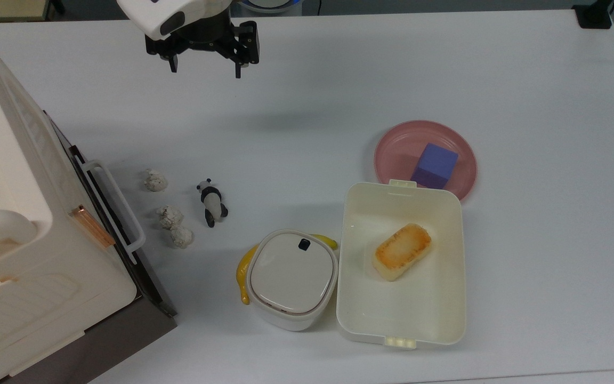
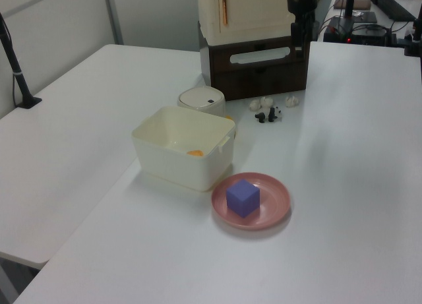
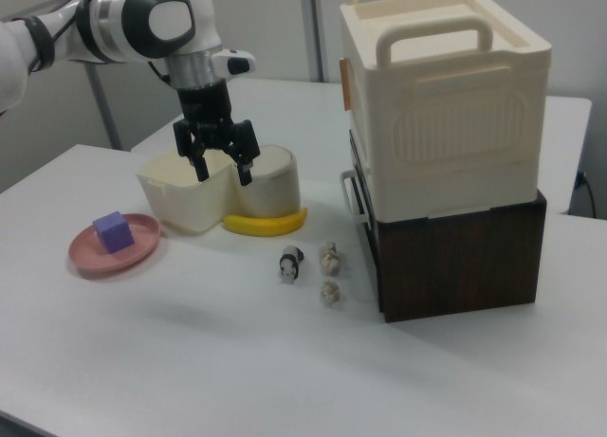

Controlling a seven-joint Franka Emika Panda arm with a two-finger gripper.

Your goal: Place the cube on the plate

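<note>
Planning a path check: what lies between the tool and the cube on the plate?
In the top view, only bare white table lies between the open tool and the cube on the plate.

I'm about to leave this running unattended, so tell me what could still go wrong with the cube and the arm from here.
Little, but two things. The cube sits off-centre on the plate, toward the cream container, so a knock to the table might slide it to the rim. The open gripper hangs above the table; a careless sweep toward the panda figure or the white lumps could scatter them.
</note>
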